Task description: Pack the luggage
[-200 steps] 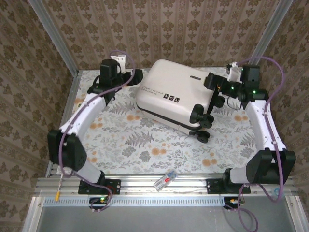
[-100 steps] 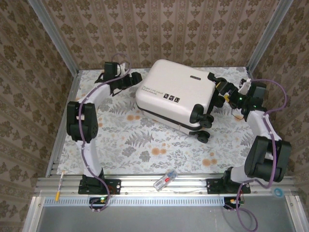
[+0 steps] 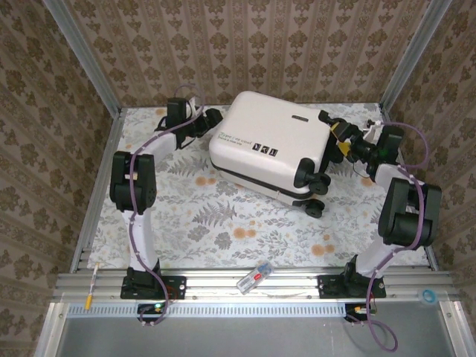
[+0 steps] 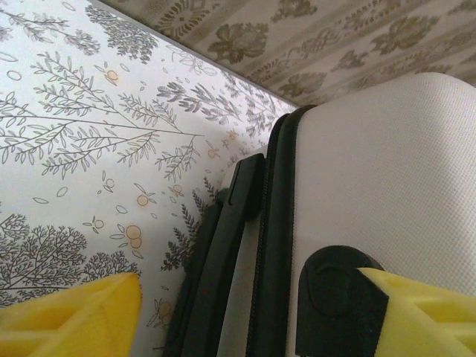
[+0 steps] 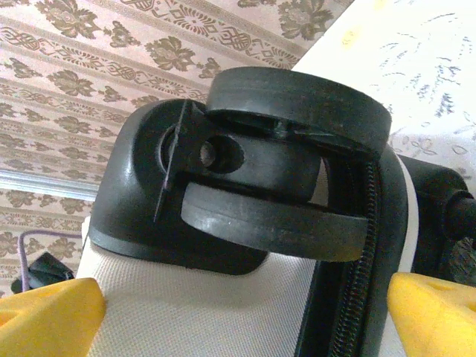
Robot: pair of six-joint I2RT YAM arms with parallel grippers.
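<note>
The luggage is a white hard-shell suitcase lying shut on the floral cloth, its black caster wheels toward the right. My left gripper is at its far left edge. In the left wrist view it stands open, yellow fingertips astride the black handle and zipper seam; one fingertip lies over a black fitting on the shell. My right gripper is at the far right corner. It is open, with a caster wheel just beyond its fingertips.
A small clear and red object lies on the front metal rail, and a pen lies at the rail's left end. Wallpapered walls and metal posts close in the table at the back and sides.
Both arms folded upright and reached in to the suitcase. The left gripper slid right to the handle edge, jaws narrowing a little. The right gripper closed in on the wheel corner.
</note>
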